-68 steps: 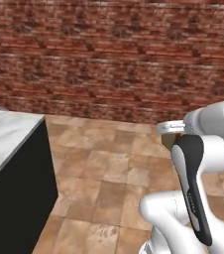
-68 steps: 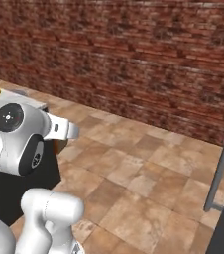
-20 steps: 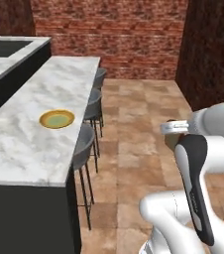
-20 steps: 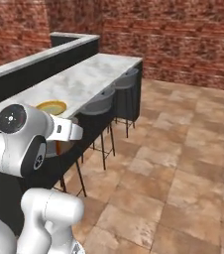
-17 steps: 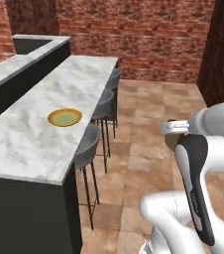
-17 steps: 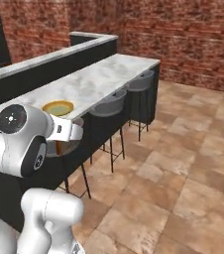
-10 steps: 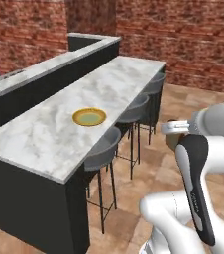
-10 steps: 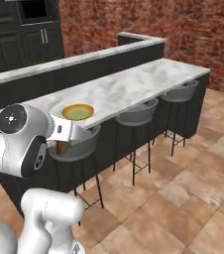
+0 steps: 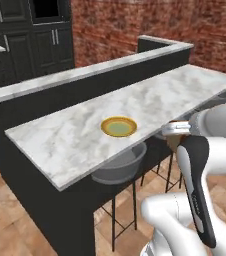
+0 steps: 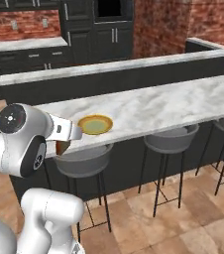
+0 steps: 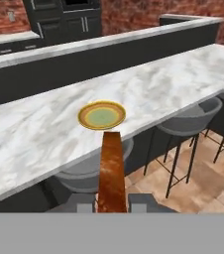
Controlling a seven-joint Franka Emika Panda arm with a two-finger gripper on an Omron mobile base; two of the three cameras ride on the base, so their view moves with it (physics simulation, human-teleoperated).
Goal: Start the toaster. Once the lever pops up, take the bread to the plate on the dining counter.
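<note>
place: kitchen | cues: marble dining counter (image 9: 150,102), stools (image 10: 171,136) (brick walls)

No text, label, brand, number or sign can be read on anything here.

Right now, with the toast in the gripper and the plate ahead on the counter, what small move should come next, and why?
Probably keep turning the base left and driving it closer to the counter, with the arm held as it is. The gripper is shut on the toast, edge-on in the hand view, short of the counter edge above a stool; the plate holds nothing.
</note>
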